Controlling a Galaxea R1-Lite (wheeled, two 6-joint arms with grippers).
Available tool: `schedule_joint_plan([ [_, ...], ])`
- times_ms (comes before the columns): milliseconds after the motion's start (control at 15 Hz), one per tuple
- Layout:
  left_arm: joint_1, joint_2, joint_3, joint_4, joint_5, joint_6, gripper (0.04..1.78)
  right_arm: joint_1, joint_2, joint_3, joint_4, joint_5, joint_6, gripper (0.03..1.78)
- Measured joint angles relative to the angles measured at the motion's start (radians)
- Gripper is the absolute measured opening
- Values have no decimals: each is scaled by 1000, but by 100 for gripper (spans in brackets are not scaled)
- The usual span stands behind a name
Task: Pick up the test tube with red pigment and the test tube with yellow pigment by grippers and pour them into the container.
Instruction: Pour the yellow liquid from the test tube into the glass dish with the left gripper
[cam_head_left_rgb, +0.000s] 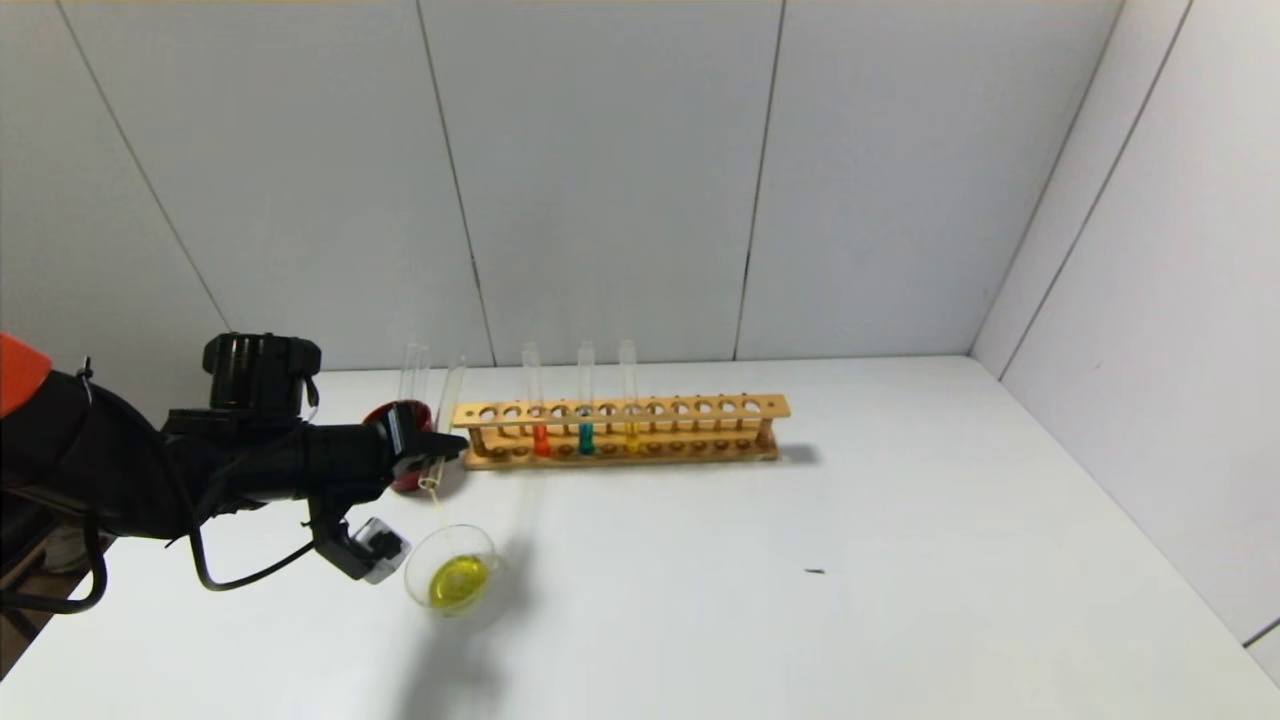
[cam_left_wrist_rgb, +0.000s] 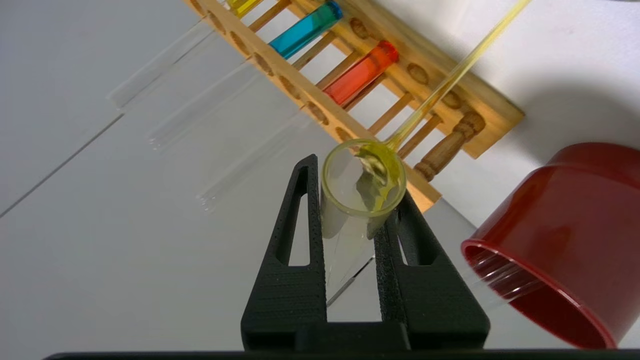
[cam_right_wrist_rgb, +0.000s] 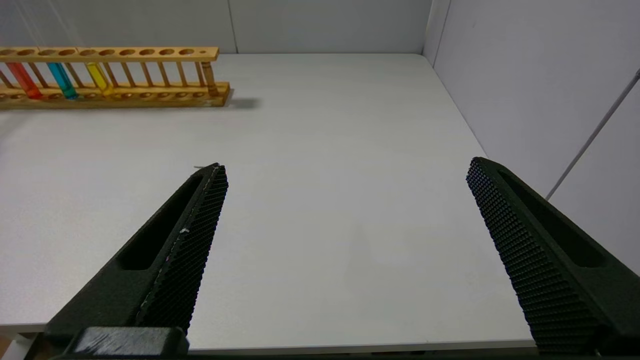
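My left gripper is shut on a test tube with yellow pigment, tilted mouth-down above the container, a clear glass dish with yellow liquid in it. In the left wrist view the fingers clamp this tube, and a thin yellow stream runs from its mouth. The test tube with red pigment stands in the wooden rack, next to a teal tube and a second yellow tube. My right gripper is open and empty over the table's front right; it is out of the head view.
A dark red cup with empty clear tubes stands just behind the left gripper; it also shows in the left wrist view. The rack lies far ahead of the right gripper. White walls close the back and right sides.
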Motion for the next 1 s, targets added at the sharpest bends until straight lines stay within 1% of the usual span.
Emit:
schedule_joint_plan([
  [333, -3, -33, 46, -58, 21, 0, 32, 0, 0, 0, 0, 0, 0, 175],
  [1000, -38, -139, 116, -60, 61, 43, 32, 0, 0, 0, 0, 0, 0, 175],
])
